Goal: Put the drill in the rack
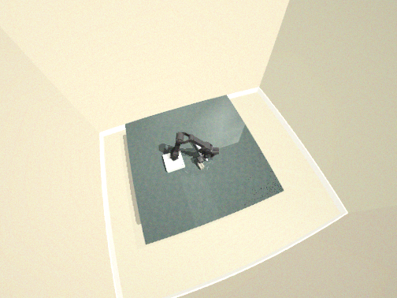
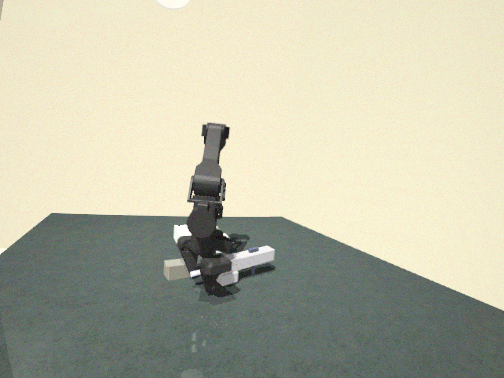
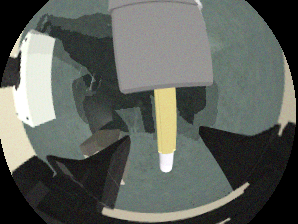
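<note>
Open gripper set astride the yellow drill

The gripper [image 1: 203,158] [image 2: 203,282] [image 3: 165,135] is released, its fingers spread with nothing clasped. The drill [image 3: 166,120], taken to be the yellow rod with the white tip, is seen in the gap between them. Open room is left on both sides of the rod in the wrist view, more narrowly toward the finger beside the tan block [image 1: 201,166] [image 2: 176,269] [image 3: 102,142]. The rod's long axis is run nearly straight down the wrist view, out of a grey housing [image 3: 162,47], with the white tip pointed away from it. Whether the drill is freed cannot be told.

Farther out, a pale bar [image 2: 252,257] with a blue mark is extended from beside the gripper, in the exterior view. The dark tabletop [image 1: 189,205] [image 2: 325,325] [image 3: 250,60] is spread beneath, its edges well apart from the gripper.
</note>
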Controlling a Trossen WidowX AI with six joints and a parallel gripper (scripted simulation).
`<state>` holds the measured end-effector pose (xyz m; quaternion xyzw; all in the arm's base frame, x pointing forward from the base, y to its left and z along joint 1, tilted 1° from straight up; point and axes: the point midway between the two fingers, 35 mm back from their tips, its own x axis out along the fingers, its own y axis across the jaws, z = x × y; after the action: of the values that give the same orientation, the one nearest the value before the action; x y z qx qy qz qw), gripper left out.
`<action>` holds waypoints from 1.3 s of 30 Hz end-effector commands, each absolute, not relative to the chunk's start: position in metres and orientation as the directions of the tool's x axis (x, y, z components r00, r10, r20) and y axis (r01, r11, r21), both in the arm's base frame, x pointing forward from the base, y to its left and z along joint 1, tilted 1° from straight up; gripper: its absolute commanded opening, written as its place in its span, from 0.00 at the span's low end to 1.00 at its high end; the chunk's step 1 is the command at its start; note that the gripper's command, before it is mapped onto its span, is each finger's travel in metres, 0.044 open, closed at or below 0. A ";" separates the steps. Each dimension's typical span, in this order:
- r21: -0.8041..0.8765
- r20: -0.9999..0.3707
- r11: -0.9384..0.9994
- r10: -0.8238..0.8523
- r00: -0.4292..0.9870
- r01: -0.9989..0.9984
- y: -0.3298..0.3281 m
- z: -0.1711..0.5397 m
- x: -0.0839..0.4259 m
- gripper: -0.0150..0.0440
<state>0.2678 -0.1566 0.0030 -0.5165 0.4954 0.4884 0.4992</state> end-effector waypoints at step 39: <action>-0.028 -0.999 -0.006 -0.024 0.028 -1.000 -0.153 0.002 0.264 0.25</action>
<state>0.2657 -0.1535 0.0008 -0.5164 0.4956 0.4888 0.4987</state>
